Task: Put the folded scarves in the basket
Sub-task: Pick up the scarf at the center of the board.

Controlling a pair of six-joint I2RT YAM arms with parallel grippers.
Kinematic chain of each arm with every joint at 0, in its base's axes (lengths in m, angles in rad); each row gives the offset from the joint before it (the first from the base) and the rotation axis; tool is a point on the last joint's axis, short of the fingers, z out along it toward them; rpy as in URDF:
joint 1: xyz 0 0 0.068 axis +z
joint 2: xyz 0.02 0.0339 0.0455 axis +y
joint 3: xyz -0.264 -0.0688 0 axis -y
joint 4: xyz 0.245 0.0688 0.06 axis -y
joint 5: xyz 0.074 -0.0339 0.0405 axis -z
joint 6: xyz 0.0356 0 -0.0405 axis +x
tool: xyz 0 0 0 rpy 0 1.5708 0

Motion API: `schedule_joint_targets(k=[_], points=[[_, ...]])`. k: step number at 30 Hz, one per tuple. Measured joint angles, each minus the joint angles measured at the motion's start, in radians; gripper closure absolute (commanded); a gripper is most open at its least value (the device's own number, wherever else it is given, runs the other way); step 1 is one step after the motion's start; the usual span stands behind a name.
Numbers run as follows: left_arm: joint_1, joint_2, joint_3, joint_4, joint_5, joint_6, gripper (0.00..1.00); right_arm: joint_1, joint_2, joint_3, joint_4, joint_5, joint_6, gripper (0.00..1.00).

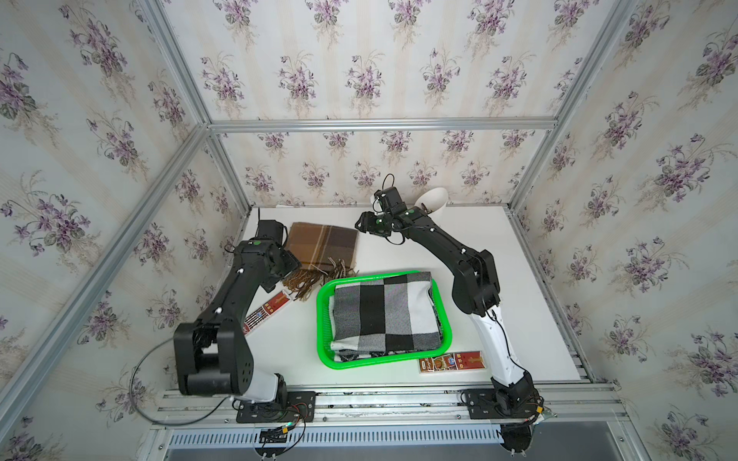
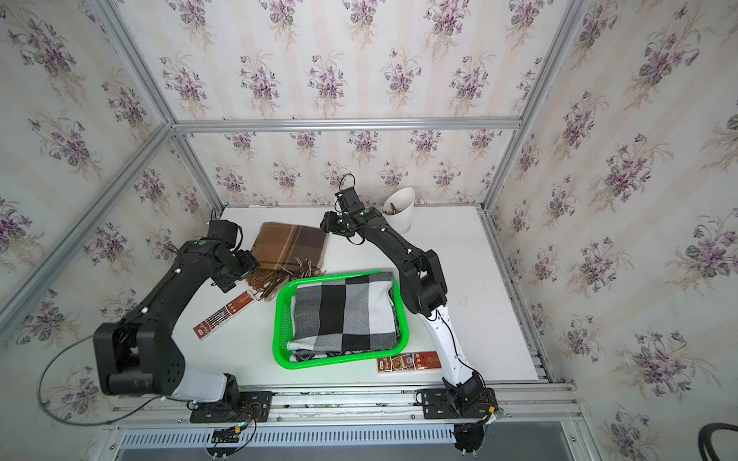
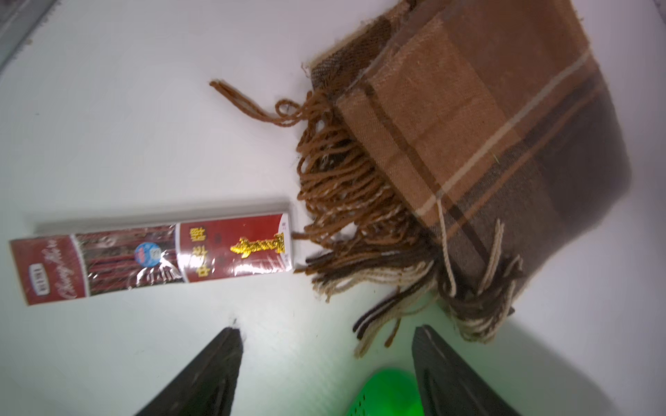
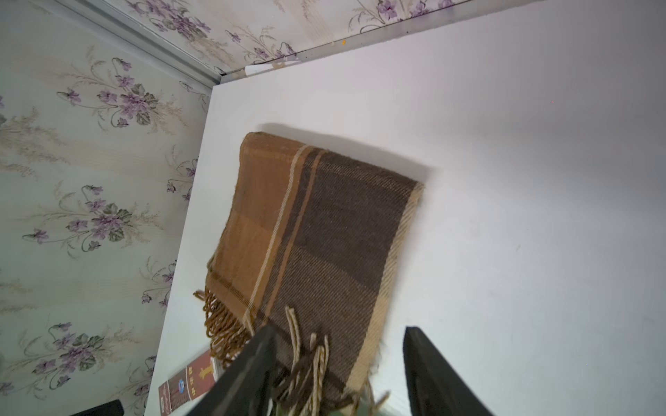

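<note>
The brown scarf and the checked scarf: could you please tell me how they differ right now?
The brown scarf lies on the bare table; the checked scarf sits in the green basket. The brown scarf is tan-and-brown plaid; the checked scarf has black, grey and white blocks. The brown scarf's fringe spills out loose; the checked scarf shows none clearly. Both are folded flat.

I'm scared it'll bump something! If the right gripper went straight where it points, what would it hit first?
Probably the brown plaid scarf, near its fringed end; the open right gripper aims there. Depth is unclear.
</note>
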Motion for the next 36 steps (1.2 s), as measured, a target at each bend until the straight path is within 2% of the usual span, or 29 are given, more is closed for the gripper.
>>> schedule_joint_targets(k=[2, 11, 21, 25, 27, 29, 30, 36], points=[[0.036, 0.070, 0.017, 0.042, 0.035, -0.014, 0.16, 0.000, 0.058, 0.028, 0.008, -0.011, 0.039, 0.38], [0.116, 0.302, 0.121, 0.179, 0.124, -0.023, 0.16, 0.003, 0.233, 0.093, 0.106, -0.037, 0.121, 0.38], [0.152, 0.444, 0.185, 0.208, 0.149, -0.011, 0.21, 0.006, 0.286, 0.121, 0.202, -0.025, 0.172, 0.38], [0.152, 0.493, 0.213, 0.230, 0.165, 0.003, 0.28, 0.006, 0.295, 0.122, 0.230, -0.026, 0.185, 0.38], [0.150, 0.511, 0.230, 0.241, 0.178, 0.005, 0.40, 0.006, 0.297, 0.123, 0.238, -0.026, 0.198, 0.38], [0.145, 0.518, 0.224, 0.263, 0.192, 0.005, 0.57, 0.006, 0.299, 0.123, 0.247, -0.026, 0.203, 0.38], [0.143, 0.521, 0.220, 0.275, 0.204, 0.005, 0.59, 0.006, 0.301, 0.123, 0.253, -0.026, 0.206, 0.38], [0.094, 0.513, 0.170, 0.380, 0.279, 0.003, 0.59, 0.002, 0.307, 0.125, 0.268, -0.025, 0.225, 0.38]])
